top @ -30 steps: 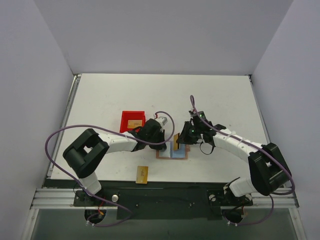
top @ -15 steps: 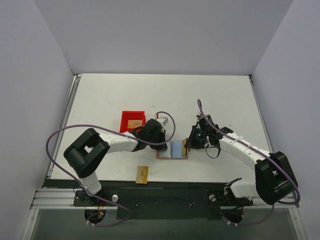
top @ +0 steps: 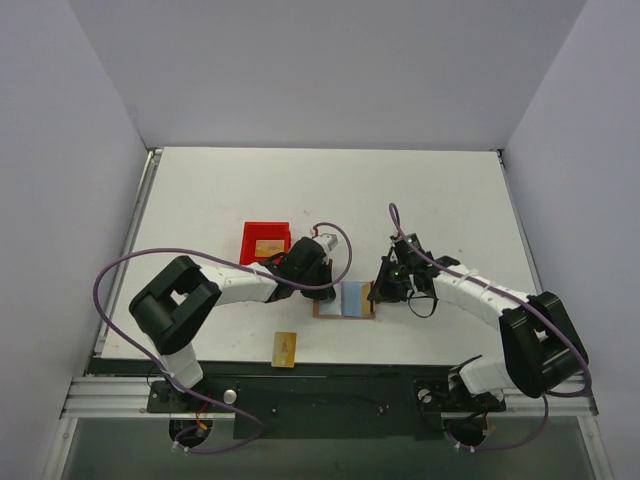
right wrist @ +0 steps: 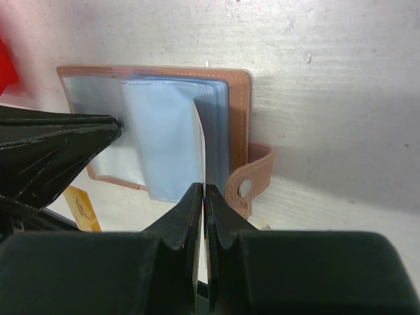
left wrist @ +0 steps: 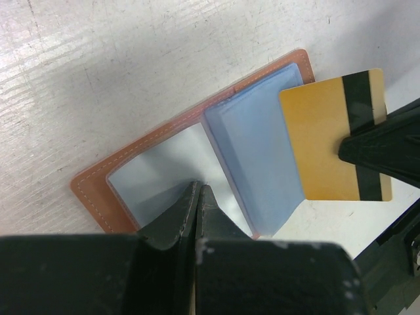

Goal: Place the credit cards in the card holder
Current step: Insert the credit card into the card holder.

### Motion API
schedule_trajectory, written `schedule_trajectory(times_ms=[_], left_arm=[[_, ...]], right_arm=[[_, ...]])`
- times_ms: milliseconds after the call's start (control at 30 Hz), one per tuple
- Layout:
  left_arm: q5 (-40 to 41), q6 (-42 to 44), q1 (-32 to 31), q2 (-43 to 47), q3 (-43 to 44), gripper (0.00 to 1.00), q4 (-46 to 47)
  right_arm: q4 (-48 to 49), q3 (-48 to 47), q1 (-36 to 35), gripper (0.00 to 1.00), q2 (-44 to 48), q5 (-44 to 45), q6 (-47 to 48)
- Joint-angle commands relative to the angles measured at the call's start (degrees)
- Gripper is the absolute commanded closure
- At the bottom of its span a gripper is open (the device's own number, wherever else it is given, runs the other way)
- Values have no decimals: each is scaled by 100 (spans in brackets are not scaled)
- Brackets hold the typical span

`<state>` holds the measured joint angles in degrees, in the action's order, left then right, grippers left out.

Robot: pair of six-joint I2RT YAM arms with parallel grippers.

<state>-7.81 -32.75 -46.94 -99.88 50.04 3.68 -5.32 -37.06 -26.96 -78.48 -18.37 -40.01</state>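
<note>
In the top view, the open card holder (top: 345, 300) is seen on the table (top: 440, 200) at centre frame, between the left gripper (top: 322, 291) and the right gripper (top: 377, 292). A loose card (top: 285, 348) lies below it, and a second card (top: 267, 247) lies in the red bin (top: 247, 240) at upper left.

In the left wrist view, the left jaws are shut at lower centre, with their tips set on the holder's clear sleeve. A striped gold card (left wrist: 328, 144) is pinched at right.

In the right wrist view, that card is clamped edge-on between the right jaws, beside the clasp tab (right wrist: 252, 177).

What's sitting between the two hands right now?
The open card holder lies on the table between the left hand and the right hand, which grips a credit card. The top view shows it.
</note>
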Motion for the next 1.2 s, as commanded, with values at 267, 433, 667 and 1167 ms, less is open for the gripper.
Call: schedule_trajectory(times_ms=[267, 433, 667, 1167], left_arm=[[-45, 50, -44, -120, 208, 100, 45], [8, 50, -44, -102, 234, 100, -16], [438, 146, -44, 275, 427, 100, -289], [-264, 269, -325, 39, 629, 100, 291]], right_arm=[[383, -21, -55, 100, -616, -149, 28], [435, -65, -108, 100, -756, -149, 46], [479, -38, -125, 100, -836, -141, 28], [479, 23, -125, 100, -836, -114, 37]])
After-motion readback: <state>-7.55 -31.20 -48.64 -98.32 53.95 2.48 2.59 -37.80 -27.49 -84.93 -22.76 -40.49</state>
